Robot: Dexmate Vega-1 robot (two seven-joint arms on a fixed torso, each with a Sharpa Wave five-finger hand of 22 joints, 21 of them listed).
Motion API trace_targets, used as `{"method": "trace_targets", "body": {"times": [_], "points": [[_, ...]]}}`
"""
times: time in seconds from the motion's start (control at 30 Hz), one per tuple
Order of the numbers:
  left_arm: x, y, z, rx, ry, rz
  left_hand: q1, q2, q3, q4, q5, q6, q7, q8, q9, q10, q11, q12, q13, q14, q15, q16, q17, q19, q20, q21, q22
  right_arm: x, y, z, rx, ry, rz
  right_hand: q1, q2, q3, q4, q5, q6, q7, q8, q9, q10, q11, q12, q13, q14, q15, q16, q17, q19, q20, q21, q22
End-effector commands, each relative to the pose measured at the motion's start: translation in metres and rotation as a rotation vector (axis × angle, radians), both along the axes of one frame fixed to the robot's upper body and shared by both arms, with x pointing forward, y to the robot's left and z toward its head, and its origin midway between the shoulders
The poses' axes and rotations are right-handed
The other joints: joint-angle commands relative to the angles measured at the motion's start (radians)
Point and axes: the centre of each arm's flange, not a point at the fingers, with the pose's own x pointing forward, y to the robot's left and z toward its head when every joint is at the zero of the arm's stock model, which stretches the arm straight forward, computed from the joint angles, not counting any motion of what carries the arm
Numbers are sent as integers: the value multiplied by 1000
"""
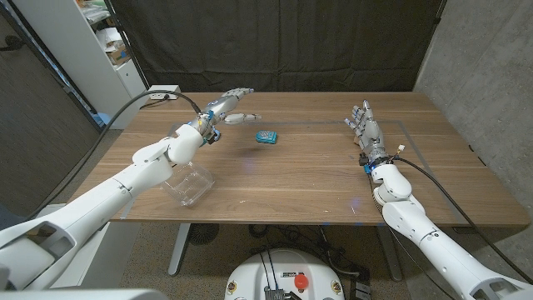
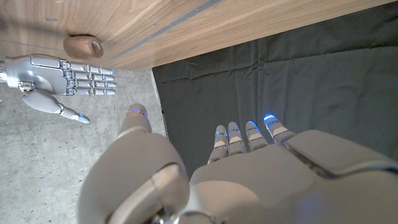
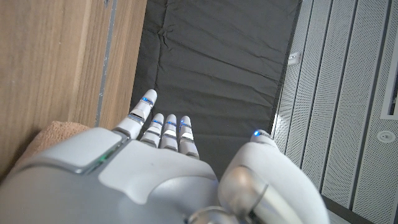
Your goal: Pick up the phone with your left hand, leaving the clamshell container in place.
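two hands are over the table (image 1: 316,187), and neither holds anything. my left hand (image 1: 229,106) is raised above the far part of the table, beyond and to the left of the phone (image 1: 267,137), fingers stretched out and apart, thumb held away from them; it does not touch the phone. from the left wrist i see the same hand (image 2: 236,168) from behind, fingertips (image 2: 268,121) spread, nothing between them.

the phone, a small teal object, lies on the wood near the table's middle, toward the far edge, on its own with clear wood all round it. the container (image 1: 187,185), clear plastic, sits well apart from the phone, at the near left part of the table, partly under my left forearm; i cannot tell whether the arm touches it.

my right hand (image 1: 366,127) is well to the right of the phone, fingers extended and slightly apart. it does not rest on the wood. it also shows in the left wrist view (image 2: 59,78), fingers straight. from the right wrist, that hand (image 3: 168,168) shows extended fingers (image 3: 144,106) close side by side, thumb set off.
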Motion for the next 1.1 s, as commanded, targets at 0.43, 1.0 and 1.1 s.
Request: {"method": "trace_targets", "body": {"times": [0.43, 1.0, 1.1], "points": [[18, -13, 4, 61, 24, 35, 31, -11, -17, -11, 20, 39, -4, 7, 4, 68, -11, 22, 7, 57, -24, 10, 4, 49, 8, -7, 2, 3, 5, 10, 0, -27, 1, 0, 14, -4, -1, 7, 6, 0, 4, 0, 8, 3, -7, 4, 14, 1, 7, -1, 12, -2, -9, 2], [28, -26, 5, 200, 53, 86, 78, -6, -21, -23, 35, 0, 8, -12, 4, 53, -7, 9, 10, 52, -19, -5, 3, 76, 14, -18, 2, 2, 7, 7, 24, -39, -7, 1, 14, -6, -2, 7, 8, -1, 3, -1, 10, 8, -11, 4, 19, 2, 8, -3, 15, 0, -15, 3], [30, -30, 4, 235, 72, 78, 95, -8, -24, -26, 39, -4, 13, -12, 5, 49, 4, 5, 11, 37, -4, -14, 3, 73, -15, -28, 2, 2, 8, 7, 27, -39, -7, 2, 14, -6, -2, 7, 7, -1, 2, -1, 10, 7, -12, 4, 19, 3, 8, -3, 16, 0, -16, 3]]}}
